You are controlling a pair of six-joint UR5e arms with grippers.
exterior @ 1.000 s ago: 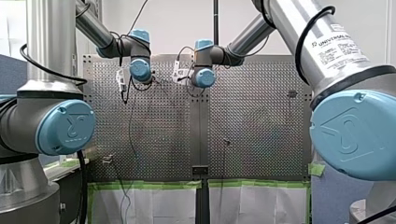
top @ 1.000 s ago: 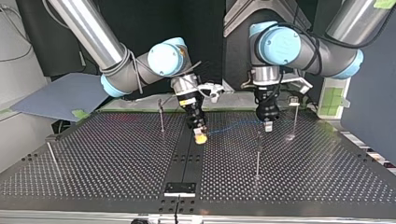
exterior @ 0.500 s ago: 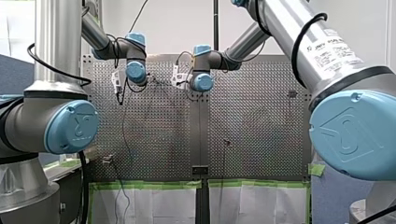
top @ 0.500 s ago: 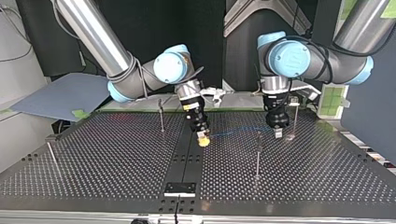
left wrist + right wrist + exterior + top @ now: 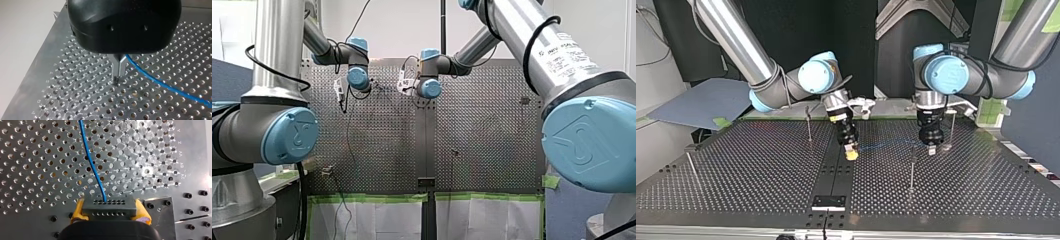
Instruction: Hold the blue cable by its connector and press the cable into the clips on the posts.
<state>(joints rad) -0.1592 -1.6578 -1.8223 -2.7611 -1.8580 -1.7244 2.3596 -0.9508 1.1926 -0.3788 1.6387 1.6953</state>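
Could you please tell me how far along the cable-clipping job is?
Done: my right gripper holds the dark grey connector block. In hand: my left gripper appears shut on the thin blue cable, which spans the air between the two. Left: none of the slim metal posts visibly holds the cable yet.

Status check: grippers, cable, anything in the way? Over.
Right gripper shut on dark grey connector block. Left gripper pinched on thin blue cable. Cable spans between them past thin metal post; clip seating unclear.
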